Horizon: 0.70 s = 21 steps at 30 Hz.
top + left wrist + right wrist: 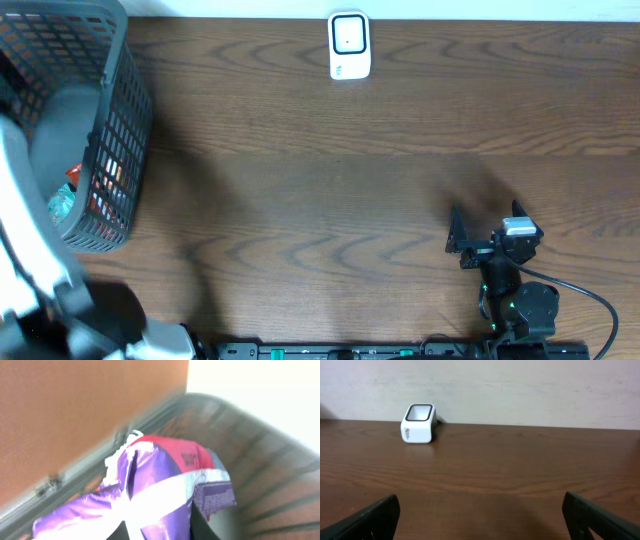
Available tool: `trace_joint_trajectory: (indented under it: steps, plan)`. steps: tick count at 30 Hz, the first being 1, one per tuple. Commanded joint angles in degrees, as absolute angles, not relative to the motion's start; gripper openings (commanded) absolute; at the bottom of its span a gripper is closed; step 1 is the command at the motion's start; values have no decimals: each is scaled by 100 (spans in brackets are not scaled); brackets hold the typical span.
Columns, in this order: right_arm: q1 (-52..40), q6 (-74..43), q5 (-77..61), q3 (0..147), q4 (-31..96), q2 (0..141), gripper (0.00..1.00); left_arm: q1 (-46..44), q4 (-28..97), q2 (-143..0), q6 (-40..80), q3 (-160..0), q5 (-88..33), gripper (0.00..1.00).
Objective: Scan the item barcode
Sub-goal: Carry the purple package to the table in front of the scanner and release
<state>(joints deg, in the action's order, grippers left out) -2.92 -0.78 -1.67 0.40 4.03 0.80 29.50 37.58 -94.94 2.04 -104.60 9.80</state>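
A shiny purple-and-white snack packet (150, 485) with a red top fills the left wrist view, held up in front of the black mesh basket (280, 485). My left gripper (172, 529) is shut on the packet's lower part, and its dark fingers (202, 527) show at the bottom edge. In the overhead view the left arm reaches over the basket (125, 120), and the gripper itself is hidden there. The white barcode scanner (349, 45) stands at the table's far edge, also visible as the scanner (418, 423). My right gripper (468, 240) rests near the front right, open and empty, its fingertips wide apart (482, 520).
Other red and teal items (85, 190) lie in the basket at the far left. The brown wooden table (320, 200) stretches between basket, scanner and right arm. A pale wall rises behind the scanner.
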Motion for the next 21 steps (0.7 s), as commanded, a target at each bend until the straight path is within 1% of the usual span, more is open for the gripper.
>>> trace_joint_trajectory:
  steps: [1,2,5,8,11,14,17,21]
  plan:
    - [-268,-16,-183,36,429,64,99,2943,3232,-8768,2106,-10573,-694,7]
    - [-268,-16,-183,36,429,64,99,2923,3061,-8595,2648,-10573,-1004,7]
    - [-268,-16,-183,36,429,64,99,2781,2757,-8228,3422,-10573,-1581,7]
    - [-268,-19,-183,36,429,64,99,2418,2530,-7883,3505,-10573,-2095,7]
    - [-268,-16,-183,36,429,64,99,1835,2617,-7640,3503,-10573,-2558,7]
    - [-268,-16,-183,36,429,64,99,1129,3094,-7607,3503,-10571,-2941,7]
    - [-268,-16,-183,36,429,64,99,235,3981,-7747,3470,-10499,-2932,7]
    - [-268,-16,-183,36,429,64,99,-773,4818,-8221,3173,-10331,-2869,7]
